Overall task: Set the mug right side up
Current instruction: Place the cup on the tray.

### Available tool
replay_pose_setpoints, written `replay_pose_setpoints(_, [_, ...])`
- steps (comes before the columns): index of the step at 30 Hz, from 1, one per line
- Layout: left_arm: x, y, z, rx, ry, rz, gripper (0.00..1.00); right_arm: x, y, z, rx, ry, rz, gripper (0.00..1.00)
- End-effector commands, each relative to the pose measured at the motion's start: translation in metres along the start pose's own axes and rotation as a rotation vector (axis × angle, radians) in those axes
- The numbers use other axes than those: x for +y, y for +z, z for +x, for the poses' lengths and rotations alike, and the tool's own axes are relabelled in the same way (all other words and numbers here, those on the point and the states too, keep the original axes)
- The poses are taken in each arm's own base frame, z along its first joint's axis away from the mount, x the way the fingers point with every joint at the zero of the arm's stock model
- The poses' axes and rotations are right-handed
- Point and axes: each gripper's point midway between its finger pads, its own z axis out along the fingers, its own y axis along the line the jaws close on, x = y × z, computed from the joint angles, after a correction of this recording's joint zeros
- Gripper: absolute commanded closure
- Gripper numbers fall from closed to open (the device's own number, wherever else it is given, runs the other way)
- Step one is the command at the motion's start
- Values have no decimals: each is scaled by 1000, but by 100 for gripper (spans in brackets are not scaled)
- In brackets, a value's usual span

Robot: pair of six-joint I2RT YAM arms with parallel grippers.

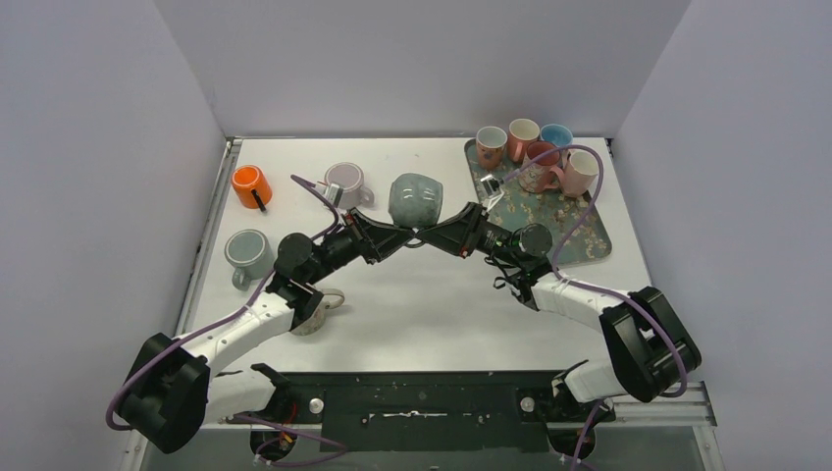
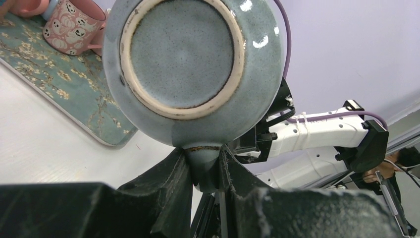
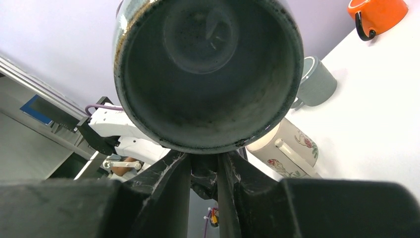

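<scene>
Left tool and right tool meet tip to tip, both clamped narrow.

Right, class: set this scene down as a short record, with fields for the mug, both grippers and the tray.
mug: blue-grey, on its side, between the grippers
left gripper: shut on the handle, at the base end
right gripper: closed on the handle, at the open end
tray: far right, holding cups

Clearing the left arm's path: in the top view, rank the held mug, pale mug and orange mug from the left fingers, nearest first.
1. held mug, gripped by the left fingers, centre.
2. pale mug, farther back, left.
3. orange mug, far left.
</scene>
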Motion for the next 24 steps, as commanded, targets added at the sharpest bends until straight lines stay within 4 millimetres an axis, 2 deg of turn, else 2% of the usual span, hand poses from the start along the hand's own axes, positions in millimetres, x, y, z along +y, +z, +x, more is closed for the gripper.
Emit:
replay_pose_setpoints(1, [-33, 4, -5, -11, 85, 127, 100, 45, 13, 8, 41, -59, -172, 100])
replay_pose_setpoints(3, [-32, 5, -6, -13, 81, 118, 98, 43, 12, 6, 24, -59, -155, 100])
replay_pose_setpoints(7, [-34, 2, -13, -48, 68, 103, 79, 35, 8, 4, 14, -80, -112, 100])
replay_pose_setpoints(13, [-37, -5, -27, -123, 59, 64, 63, 31, -7, -1, 0, -116, -80, 100])
replay_pose_setpoints(16, [-36, -8, -31, -148, 46, 53, 61, 29, -10, 2, 21, -130, -66, 100])
replay_pose_setpoints(18, [-37, -7, -29, -144, 37, 66, 62, 32, -11, 3, 26, -142, -74, 100])
replay_pose_setpoints(19, [-38, -7, -29, -143, 32, 75, 68, 32, -11, 2, 29, -146, -74, 100])
replay_pose_setpoints(21, [-43, -6, -27, -139, 16, 110, 84, 33, -11, 4, 45, -151, -78, 100])
replay_pose_setpoints(22, [-44, -6, -27, -134, 6, 118, 100, 33, -12, 4, 45, -150, -77, 100])
replay_pose_setpoints(24, [-46, -4, -26, -124, 11, 133, 100, 33, -12, 1, 38, -143, -72, 100])
